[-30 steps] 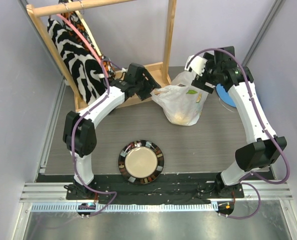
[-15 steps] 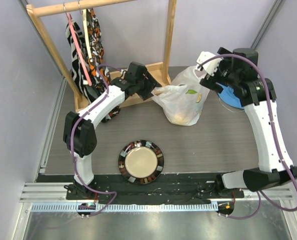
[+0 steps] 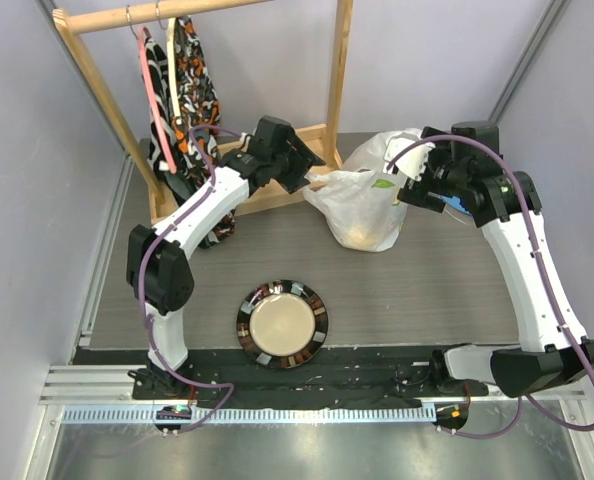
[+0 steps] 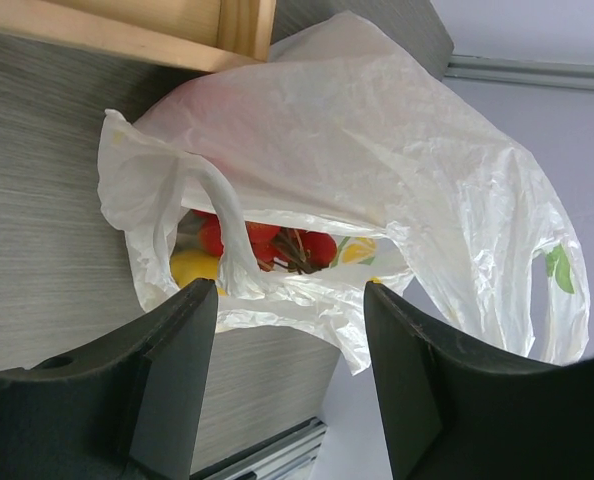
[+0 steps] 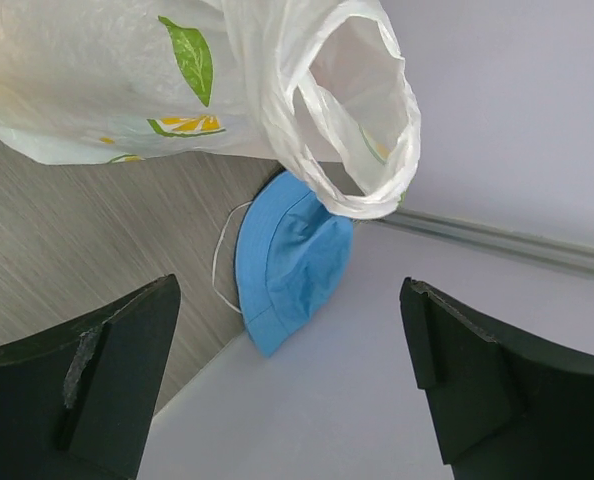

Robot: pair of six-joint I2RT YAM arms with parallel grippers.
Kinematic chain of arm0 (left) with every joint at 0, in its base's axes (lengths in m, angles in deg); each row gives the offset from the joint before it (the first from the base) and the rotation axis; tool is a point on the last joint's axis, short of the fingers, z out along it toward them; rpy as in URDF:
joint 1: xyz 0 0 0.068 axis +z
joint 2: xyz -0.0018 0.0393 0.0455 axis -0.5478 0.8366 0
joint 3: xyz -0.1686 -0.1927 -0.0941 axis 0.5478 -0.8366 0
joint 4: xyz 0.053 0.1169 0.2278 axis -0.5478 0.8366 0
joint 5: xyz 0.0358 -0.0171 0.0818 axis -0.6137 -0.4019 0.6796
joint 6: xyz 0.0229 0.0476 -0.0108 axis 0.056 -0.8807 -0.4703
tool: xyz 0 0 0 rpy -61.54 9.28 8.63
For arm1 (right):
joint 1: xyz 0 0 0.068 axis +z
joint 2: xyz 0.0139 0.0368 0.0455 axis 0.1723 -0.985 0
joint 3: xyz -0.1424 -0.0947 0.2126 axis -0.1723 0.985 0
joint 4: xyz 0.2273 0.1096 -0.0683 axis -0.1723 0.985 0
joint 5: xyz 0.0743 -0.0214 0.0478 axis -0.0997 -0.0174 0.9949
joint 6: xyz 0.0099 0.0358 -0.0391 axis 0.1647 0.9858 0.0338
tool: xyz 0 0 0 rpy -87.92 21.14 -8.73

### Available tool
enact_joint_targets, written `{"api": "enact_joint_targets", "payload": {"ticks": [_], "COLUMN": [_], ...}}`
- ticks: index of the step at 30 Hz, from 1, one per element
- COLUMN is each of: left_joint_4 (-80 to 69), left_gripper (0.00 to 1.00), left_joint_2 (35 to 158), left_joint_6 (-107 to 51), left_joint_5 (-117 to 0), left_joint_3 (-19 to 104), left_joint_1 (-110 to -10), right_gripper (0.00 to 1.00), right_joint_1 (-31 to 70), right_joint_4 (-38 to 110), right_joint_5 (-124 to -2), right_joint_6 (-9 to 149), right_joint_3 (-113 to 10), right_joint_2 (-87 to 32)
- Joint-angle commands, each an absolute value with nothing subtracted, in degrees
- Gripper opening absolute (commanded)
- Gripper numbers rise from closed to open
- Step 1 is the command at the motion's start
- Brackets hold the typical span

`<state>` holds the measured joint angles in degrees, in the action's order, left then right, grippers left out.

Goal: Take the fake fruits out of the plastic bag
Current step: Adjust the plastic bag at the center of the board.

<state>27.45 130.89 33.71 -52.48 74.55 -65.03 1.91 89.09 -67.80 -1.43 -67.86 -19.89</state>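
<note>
Left gripper (image 4: 287, 300) is hanging partly open, holding nothing, just short of the bag (image 4: 377, 150), which is lying on the table (image 4: 57, 200) against the rack base (image 4: 127, 30). You are looking straight into its mouth: the fruits (image 4: 267, 245), red ones and a yellow one, are showing through a slit dead ahead of the fingers. That slit is running along the same line as the finger span, with a handle strap (image 4: 227, 230) crossing it. Right gripper (image 5: 287, 300) is gaping, also empty, at the bag's opposite side, facing a raised handle loop (image 5: 362, 110) with the hat (image 5: 287, 255) lying beyond. The left arm is looking nearer the fruit, and the right better placed to steady a handle. No writing or brand is showing; the bag is carrying only a green leaf print (image 5: 192, 60) and a yellow motif.
</note>
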Motion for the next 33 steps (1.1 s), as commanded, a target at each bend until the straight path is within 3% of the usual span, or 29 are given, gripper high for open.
{"api": "enact_joint_targets", "payload": {"ticks": [1, 5, 8, 9, 10, 11, 12, 13, 14, 16, 20, 23, 25, 28, 31, 33], "left_joint_4": [27.3, 24.7, 21.9, 21.2, 20.8, 20.1, 17.5, 15.9, 14.0, 9.6, 5.1, 6.3, 7.8, 9.1, 16.9, 28.2], "left_gripper": [0.64, 0.61, 0.45, 0.32, 0.25, 0.18, 0.05, 0.00, 0.00, 0.00, 0.00, 0.00, 0.00, 0.00, 0.00, 0.00], "left_joint_2": [131.2, 134.6, 136.7, 137.0, 137.3, 137.4, 137.5, 137.8, 138.2, 138.9, 141.8, 143.6, 144.5, 144.5, 142.3, 140.9], "left_joint_6": [34.1, 33.1, 30.3, 29.0, 28.0, 27.2, 25.9, 21.6, 19.2, 12.0, 0.4, -6.2, -11.1, -16.7, -22.3, -26.9], "left_joint_5": [-50.5, -49.0, -48.9, -48.5, -48.2, -48.4, -48.9, -49.2, -51.4, -54.3, -65.2, -66.5, -65.9, -69.7, -77.8, -81.8], "left_joint_3": [76.3, 78.5, 80.6, 80.9, 81.5, 81.7, 82.0, 82.9, 83.6, 86.4, 93.9, 102.2, 109.1, 113.9, 114.3, 112.6], "left_joint_1": [-65.3, -65.3, -65.4, -65.3, -65.2, -65.0, -64.9, -64.3, -63.9, -63.0, -62.5, -62.6, -63.3, -63.5, -63.6, -63.6], "right_gripper": [1.00, 1.00, 0.97, 0.94, 0.90, 0.73, 0.61, 0.49, 0.22, 0.02, 0.01, 0.01, 0.01, 0.01, 0.01, 0.01], "right_joint_1": [3.2, 3.7, 3.7, 3.7, 3.6, 3.4, 3.2, 2.8, 2.5, 1.2, -5.2, -8.6, -9.2, -12.4, -13.7, -14.5], "right_joint_4": [83.6, 78.9, 72.6, 71.5, 71.3, 71.3, 71.3, 71.4, 71.3, 71.3, 73.9, 75.8, 72.4, 65.4, 65.2, 65.4], "right_joint_5": [-67.3, -67.9, -69.7, -70.2, -70.2, -70.2, -70.2, -70.2, -70.2, -74.6, -73.7, -74.0, -75.6, -78.6, -79.3, -79.8], "right_joint_6": [-6.7, -8.5, -10.0, -11.2, -11.8, -12.2, -12.5, -11.8, -10.9, -3.9, 13.8, 24.9, 30.8, 39.7, 47.0, 49.0], "right_joint_3": [-66.4, -65.6, -64.6, -65.3, -66.0, -66.8, -68.9, -70.4, -72.3, -81.3, -104.3, -127.4, -129.8, -121.4, -105.9, -89.2], "right_joint_2": [-20.5, -24.1, -27.6, -28.5, -29.6, -30.8, -33.0, -34.4, -36.0, -42.5, -55.2, -63.4, -63.4, -55.2, -46.9, -36.7]}}
